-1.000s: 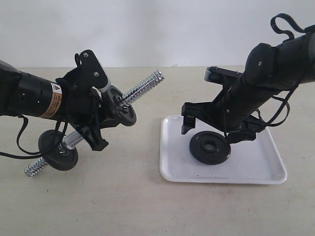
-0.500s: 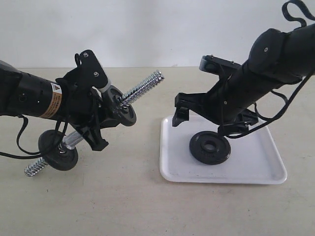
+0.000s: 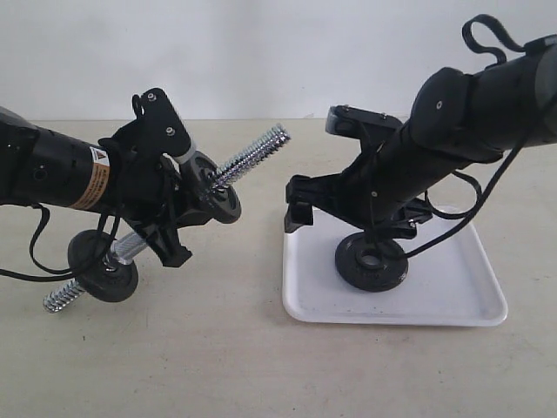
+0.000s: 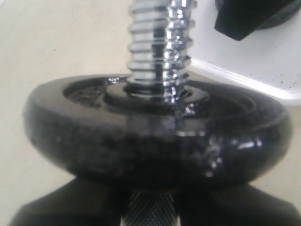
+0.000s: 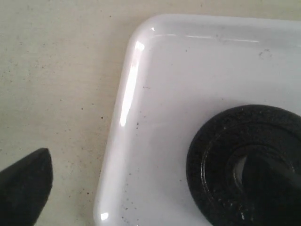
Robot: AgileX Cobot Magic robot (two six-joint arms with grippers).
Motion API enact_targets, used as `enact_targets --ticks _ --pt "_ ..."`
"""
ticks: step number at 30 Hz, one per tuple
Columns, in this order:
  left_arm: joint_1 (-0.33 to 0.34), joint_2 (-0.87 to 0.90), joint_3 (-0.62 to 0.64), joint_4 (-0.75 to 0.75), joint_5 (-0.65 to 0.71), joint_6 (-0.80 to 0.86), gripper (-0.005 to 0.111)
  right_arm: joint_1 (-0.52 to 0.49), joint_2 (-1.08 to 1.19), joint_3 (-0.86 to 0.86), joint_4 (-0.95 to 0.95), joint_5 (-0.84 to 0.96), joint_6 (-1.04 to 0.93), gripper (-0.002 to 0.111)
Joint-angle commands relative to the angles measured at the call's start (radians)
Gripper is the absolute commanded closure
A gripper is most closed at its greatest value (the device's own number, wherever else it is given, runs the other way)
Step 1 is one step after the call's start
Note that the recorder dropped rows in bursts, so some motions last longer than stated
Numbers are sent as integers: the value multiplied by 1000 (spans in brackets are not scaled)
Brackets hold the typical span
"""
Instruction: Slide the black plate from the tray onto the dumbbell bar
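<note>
The black plate (image 3: 372, 261) (image 5: 221, 155) lies flat in the white tray (image 3: 452, 292) (image 5: 155, 94), near its left side. My right gripper (image 3: 341, 228) (image 5: 148, 181) is open above it. One of its fingertips (image 5: 23, 186) hangs over the table outside the tray's rim, and the other is at the plate's central hole; contact cannot be told. My left gripper (image 3: 165, 213) is shut on the knurled middle of the dumbbell bar (image 3: 257, 150) (image 4: 160, 47). It holds the bar tilted, free threaded end pointing up and right toward the tray. A black disc (image 3: 218, 198) (image 4: 155, 132) sits on the bar just beyond the jaws.
A second black disc (image 3: 104, 266) sits on the bar's lower end, near the beige table (image 3: 218, 366). In the left wrist view the tray and a right fingertip (image 4: 244, 19) lie to the right of the bar.
The right gripper has shifted left and risen a little over the plate, still open. The left arm and the bar have not moved.
</note>
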Motion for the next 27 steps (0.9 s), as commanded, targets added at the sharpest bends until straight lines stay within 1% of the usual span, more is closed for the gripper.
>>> enact_targets --ticks 1,7,13,20,27 --pt "0 -51 -25 -37 -11 -28 102 0 44 -4 -13 13 -11 4" --pt "0 -51 -25 -37 -11 -28 102 0 52 -2 -20 24 -11 4" --pt "0 -51 -25 -37 -11 -28 102 0 53 -2 -85 22 13 4" --pt "0 -51 -25 -37 -11 -28 102 0 53 -2 -297 18 194 4" --pt "0 -51 -25 -37 -11 -28 102 0 53 -2 -457 22 326 4"
